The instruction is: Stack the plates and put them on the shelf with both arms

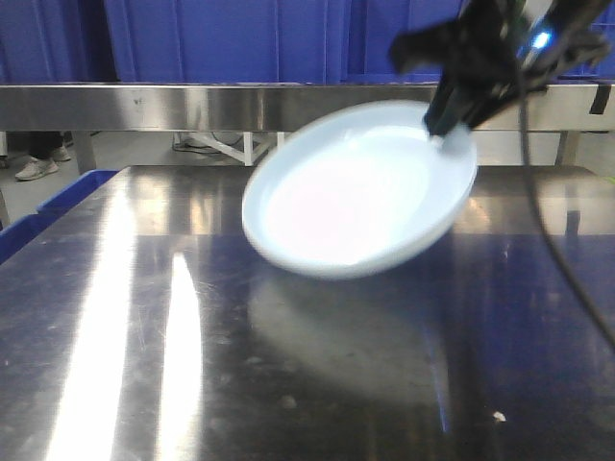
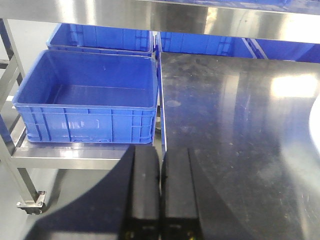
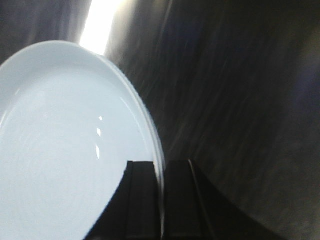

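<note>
Front-facing view: plate [image 1: 360,187] tilted over table [image 1: 144,336], crates [image 1: 240,38] behind.

One plate [image 1: 360,192], two tools [image 2: 160,155] [image 3: 161,167]

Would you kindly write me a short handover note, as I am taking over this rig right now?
Right gripper: jaws shut on the rim of one white plate, held tilted and apparently lifted clear of the steel table.
Left gripper: jaws shut, empty, near the table's edge beside a blue crate.
Second plate: not clearly in view; a white edge in the left wrist view may be a plate.
Done: one plate picked up.
Left: stack the plates, then put them on the shelf with both arms.
</note>
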Tool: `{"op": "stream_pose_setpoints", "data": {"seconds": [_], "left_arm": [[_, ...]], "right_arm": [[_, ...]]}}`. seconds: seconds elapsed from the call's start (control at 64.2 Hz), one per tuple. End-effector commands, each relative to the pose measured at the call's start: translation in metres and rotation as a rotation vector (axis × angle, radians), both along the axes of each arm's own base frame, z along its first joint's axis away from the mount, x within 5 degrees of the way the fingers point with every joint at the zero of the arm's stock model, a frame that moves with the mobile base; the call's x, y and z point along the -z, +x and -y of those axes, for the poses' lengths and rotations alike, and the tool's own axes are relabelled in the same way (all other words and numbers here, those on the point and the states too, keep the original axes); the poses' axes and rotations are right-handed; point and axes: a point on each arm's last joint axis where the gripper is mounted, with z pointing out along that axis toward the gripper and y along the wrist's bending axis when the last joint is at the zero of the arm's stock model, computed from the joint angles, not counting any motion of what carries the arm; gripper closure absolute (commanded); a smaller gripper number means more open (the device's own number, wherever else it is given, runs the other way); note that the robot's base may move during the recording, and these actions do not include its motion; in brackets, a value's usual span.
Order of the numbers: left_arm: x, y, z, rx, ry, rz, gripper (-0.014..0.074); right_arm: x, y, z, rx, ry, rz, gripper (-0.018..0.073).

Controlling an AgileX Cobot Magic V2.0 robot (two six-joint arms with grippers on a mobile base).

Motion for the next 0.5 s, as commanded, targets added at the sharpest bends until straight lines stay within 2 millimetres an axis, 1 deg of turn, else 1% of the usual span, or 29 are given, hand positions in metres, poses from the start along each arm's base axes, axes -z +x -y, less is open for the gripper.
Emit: {"op": "stream_pose_setpoints", "data": {"seconds": [0.0,0.093,0.125,0.171,0.249,0.296,0.358,0.467,0.483], "left_arm": [[-0.017,0.002,0.001,0.004,-0.024,0.104,0.0512],[-0.017,0.002,0.001,0.004,-0.024,0.104,0.0512],[-0.017,0.002,0.001,0.004,-0.024,0.104,0.0512],[-0.017,0.002,0.001,0.004,-0.024,0.104,0.0512],[-0.017,0.002,0.001,0.004,-0.024,0.104,0.0512],[-0.017,0.002,0.001,0.004,-0.024,0.104,0.0512],[-0.017,0.002,0.001,0.004,-0.024,0.104,0.0512],[-0.017,0.002,0.001,0.004,-0.024,0.104,0.0512],[-0.017,0.002,0.001,0.004,-0.024,0.104,0.0512]], "right_arm": [[-0.052,-0.01,0.02,0.032,0.048,0.209,0.0544],[-0.069,-0.023,0.044,0.097,0.061,0.276,0.0544],[-0.071,-0.027,0.05,0.113,0.062,0.288,0.0544],[-0.077,-0.035,0.063,0.153,0.065,0.319,0.0544],[-0.083,-0.052,0.081,0.205,0.066,0.359,0.0544],[-0.082,-0.062,0.09,0.237,0.062,0.371,0.0544],[-0.083,-0.075,0.097,0.262,0.061,0.391,0.0544],[-0.076,-0.101,0.103,0.279,0.061,0.405,0.0544],[-0.072,-0.105,0.103,0.28,0.06,0.4,0.0544]]}}
